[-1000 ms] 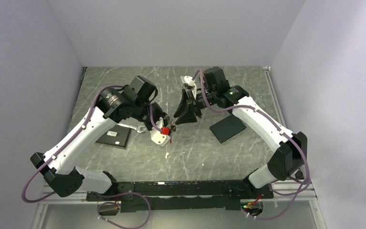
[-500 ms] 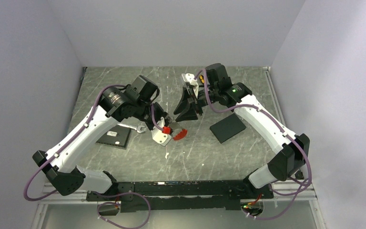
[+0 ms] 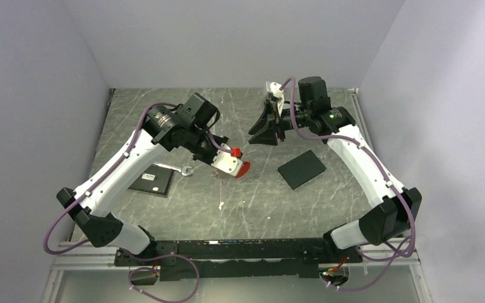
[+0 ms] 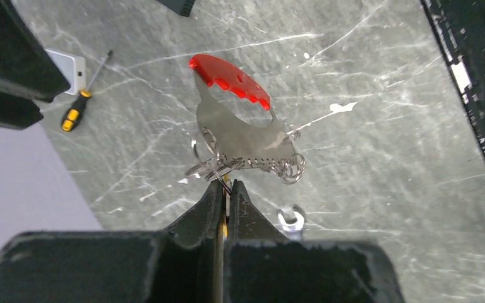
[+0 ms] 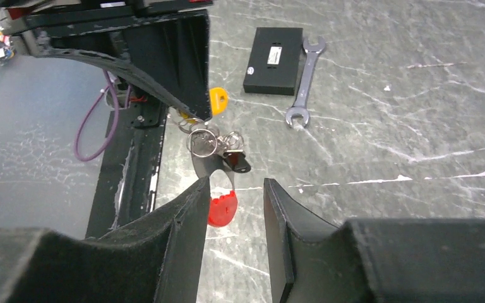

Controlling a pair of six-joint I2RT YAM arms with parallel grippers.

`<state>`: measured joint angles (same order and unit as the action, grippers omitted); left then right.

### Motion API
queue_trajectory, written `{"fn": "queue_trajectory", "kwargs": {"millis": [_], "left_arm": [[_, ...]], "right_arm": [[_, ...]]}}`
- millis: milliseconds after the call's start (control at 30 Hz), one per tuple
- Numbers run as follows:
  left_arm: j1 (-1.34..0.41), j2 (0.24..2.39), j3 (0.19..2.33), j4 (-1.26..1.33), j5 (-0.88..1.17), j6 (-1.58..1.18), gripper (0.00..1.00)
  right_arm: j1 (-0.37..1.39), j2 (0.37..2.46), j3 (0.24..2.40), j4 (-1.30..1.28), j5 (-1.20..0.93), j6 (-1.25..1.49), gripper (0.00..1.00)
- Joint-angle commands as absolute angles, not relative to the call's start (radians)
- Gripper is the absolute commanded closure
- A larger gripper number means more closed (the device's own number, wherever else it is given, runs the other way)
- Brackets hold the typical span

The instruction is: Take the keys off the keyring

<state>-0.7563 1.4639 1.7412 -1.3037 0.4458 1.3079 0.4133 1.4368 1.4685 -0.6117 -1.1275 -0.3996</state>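
Holding the bunch of small flat brass-yellow and silvery keys point(image 5: 227, 142) above the grey marbled desk point(image 3: 259, 202) is the work of the left hand point(image 4: 226, 186). Its fingers are pressed together, pinching a brass-yellow key at the top of the bunch. The thin metal keyring point(image 4: 205, 165) hangs just beyond the fingertips, over the middle of the desk. Its red curved plastic strip point(image 4: 230, 79) and short silvery chain piece point(image 4: 278, 165) dangle from it.

The right hand point(image 5: 235, 183) stands just to the right of the bunch, apart from it. Its fingers are partly spread, hold nothing and point toward the bunch.

Step in hand, as judged: presenting the bunch for separation, with no key yet worked off. The next move calls for the right hand to close in, pinch a single key or the keyring, and work the key along the coil while the left hand keeps its grip.
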Motion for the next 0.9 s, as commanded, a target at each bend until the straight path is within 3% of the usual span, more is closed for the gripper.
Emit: {"fn": "queue_trajectory", "kwargs": {"millis": [0,500,667,867], "left_arm": [[-0.761,1.495,1.823,-1.349,0.488,1.113,1.00],[-0.722,1.646,1.969,-1.379,0.523,0.569,1.00],[-0.625,1.669,1.976,-1.388,0.726,0.451,1.00],[-0.565,1.618,1.912,-1.375,0.972,0.556,1.00]], "right_arm": [[0.421,1.383,1.439,-0.574,-1.146,-0.378,0.61],[0.401,1.336,1.358,-0.557,-1.147,-0.330,0.64],[0.395,1.323,1.310,-0.512,-1.150,-0.292,0.66],[0.396,1.319,1.287,-0.472,-1.173,-0.268,0.67]]}}
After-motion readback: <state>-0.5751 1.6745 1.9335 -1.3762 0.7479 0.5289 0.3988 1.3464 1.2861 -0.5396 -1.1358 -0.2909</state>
